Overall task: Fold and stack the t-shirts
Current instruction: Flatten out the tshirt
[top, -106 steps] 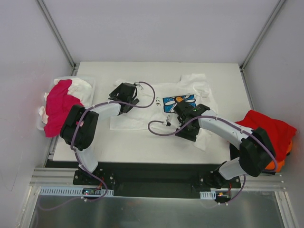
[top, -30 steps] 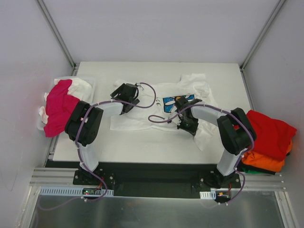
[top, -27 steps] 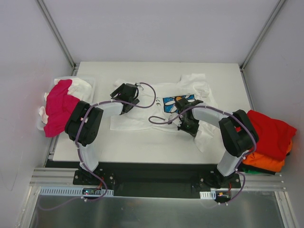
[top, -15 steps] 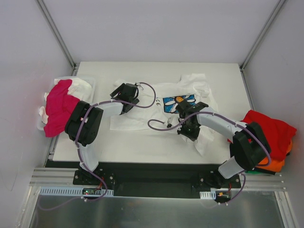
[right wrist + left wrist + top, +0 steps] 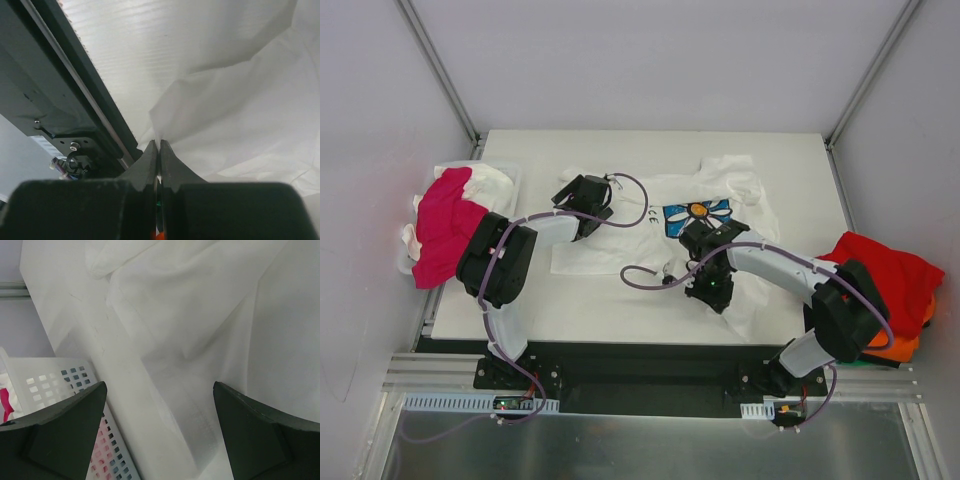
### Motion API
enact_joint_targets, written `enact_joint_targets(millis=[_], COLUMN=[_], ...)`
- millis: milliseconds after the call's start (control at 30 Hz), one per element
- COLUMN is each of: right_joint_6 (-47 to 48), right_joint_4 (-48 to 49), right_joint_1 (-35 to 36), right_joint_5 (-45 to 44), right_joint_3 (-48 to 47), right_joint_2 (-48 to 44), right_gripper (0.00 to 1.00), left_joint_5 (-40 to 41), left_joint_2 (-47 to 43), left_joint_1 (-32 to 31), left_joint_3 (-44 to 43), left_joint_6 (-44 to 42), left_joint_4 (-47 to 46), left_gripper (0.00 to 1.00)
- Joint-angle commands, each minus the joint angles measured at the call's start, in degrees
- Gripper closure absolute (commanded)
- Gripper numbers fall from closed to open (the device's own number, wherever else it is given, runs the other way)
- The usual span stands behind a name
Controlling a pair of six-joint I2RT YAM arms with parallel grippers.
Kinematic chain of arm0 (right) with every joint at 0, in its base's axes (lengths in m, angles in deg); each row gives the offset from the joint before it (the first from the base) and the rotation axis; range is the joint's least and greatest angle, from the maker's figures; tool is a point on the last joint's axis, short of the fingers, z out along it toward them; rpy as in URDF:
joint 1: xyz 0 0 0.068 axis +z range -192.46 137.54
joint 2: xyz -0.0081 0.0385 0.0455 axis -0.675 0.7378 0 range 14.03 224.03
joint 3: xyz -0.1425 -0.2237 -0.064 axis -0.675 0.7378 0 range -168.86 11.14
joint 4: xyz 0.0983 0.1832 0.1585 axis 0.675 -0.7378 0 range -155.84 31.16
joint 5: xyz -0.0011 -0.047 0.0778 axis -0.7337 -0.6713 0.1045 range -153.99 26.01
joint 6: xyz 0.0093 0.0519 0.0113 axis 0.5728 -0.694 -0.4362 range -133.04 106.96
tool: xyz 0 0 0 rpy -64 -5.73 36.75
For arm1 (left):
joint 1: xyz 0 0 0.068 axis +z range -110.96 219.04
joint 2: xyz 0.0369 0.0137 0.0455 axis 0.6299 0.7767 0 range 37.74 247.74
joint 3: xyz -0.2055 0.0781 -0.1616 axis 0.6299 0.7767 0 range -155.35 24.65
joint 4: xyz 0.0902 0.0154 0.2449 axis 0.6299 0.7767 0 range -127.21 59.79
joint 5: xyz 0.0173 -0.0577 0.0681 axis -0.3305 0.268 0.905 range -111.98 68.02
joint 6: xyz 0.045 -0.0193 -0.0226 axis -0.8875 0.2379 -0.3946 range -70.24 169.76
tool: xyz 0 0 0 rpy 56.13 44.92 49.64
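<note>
A white t-shirt (image 5: pixel 725 175) with a blue daisy print (image 5: pixel 698 213) lies spread and rumpled in the middle of the table. My right gripper (image 5: pixel 713 290) sits over its near right part, shut on a fold of the white cloth (image 5: pixel 240 100), which is pinched between the closed fingertips (image 5: pixel 159 146). Over the shirt's left edge (image 5: pixel 200 300) my left gripper (image 5: pixel 578 203) hovers wide open, its fingers (image 5: pixel 60 432) holding nothing. A magenta-pink t-shirt (image 5: pixel 442 228) hangs over a basket at the left. Red (image 5: pixel 885 270) and orange (image 5: pixel 895 345) t-shirts lie piled at the right edge.
A white perforated basket (image 5: pixel 505 180) stands at the table's left edge and also shows in the left wrist view as the basket (image 5: pixel 50 385). Purple cables (image 5: pixel 640 283) loop over the shirt. The black base rail (image 5: pixel 75 85) runs along the near table edge.
My right gripper, shut on the white cloth, has drawn back toward the near edge, and the daisy print is now uncovered. The left gripper has stayed in place, open.
</note>
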Motion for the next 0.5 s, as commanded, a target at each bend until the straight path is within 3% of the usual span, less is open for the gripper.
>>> enact_joint_targets(millis=[0,267,333,367,433,467], right_joint_6=[-0.8,-0.9,-1.4,-1.4,-1.8,-1.9], right_joint_4=[-4.2,-5.7,-5.7,-5.7,-5.6,-5.6], right_joint_1=[3.1,4.7,4.8,4.7,4.8,4.7], right_joint_5=[4.1,3.8,2.7,1.3,-0.2,-1.2], right_joint_3=[-2.6,-2.7,-2.1,-2.0,-1.3,-1.0], right_joint_2=[-0.2,-2.4,-3.4,-3.7,-4.4,-4.5], right_gripper=[0.97,0.94,0.88,0.76,0.64,0.50], left_joint_5=[1.1,1.2,1.3,1.2,1.3,1.3], left_joint_2=[-3.0,-3.5,-3.6,-3.6,-3.6,-3.6], left_joint_1=[0.6,0.6,0.6,0.6,0.6,0.6], left_joint_3=[-1.0,-0.4,-0.3,-0.4,-0.5,-0.7], left_joint_6=[-0.8,-0.7,-0.7,-0.8,-0.9,-0.9], left_joint_4=[-0.6,-0.6,-0.6,-0.6,-0.6,-0.6], left_gripper=[0.12,0.12,0.12,0.12,0.12,0.12])
